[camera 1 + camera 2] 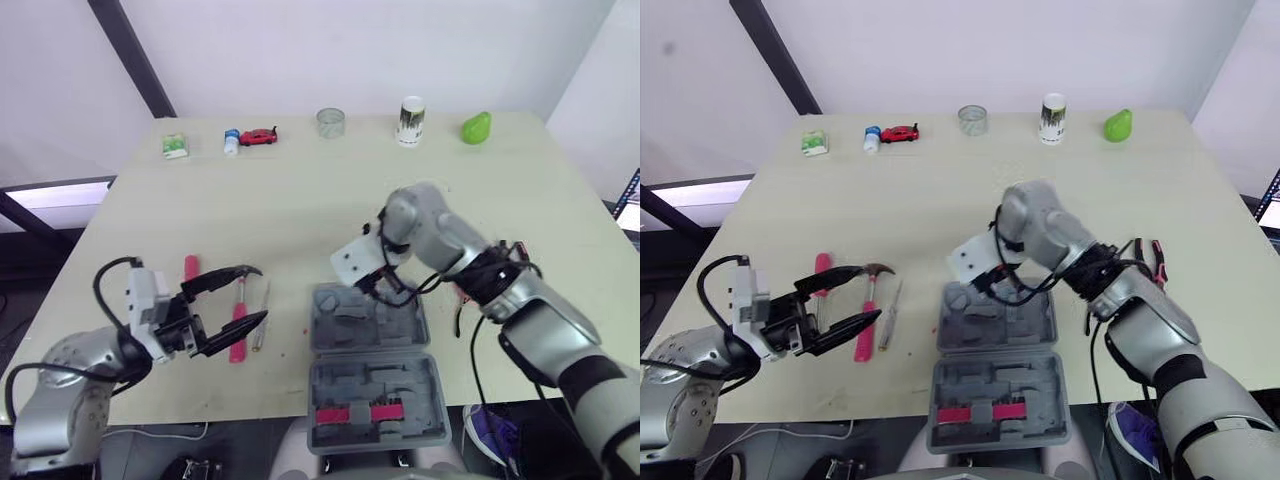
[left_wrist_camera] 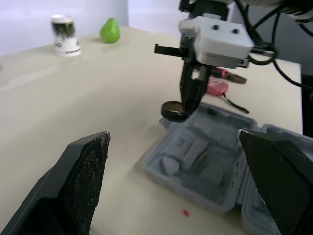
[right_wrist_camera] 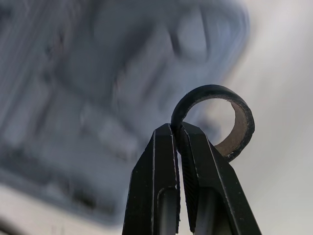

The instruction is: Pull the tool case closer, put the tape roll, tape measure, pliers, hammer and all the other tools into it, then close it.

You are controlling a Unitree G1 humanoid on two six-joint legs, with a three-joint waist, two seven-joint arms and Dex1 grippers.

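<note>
The right gripper [image 3: 177,128] pinches the tape roll [image 3: 215,90] at the 11 o'clock corner of the open tool case [image 1: 340,340] (left gripper [image 1: 262,293] gapes idle). Stowing step; next, I judge: lower it into a recess, then release.

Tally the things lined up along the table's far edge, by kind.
Box: 1
Bottle: 1
Toy car: 1
Cup: 1
Can: 1
Pear: 1
Total: 6
</note>
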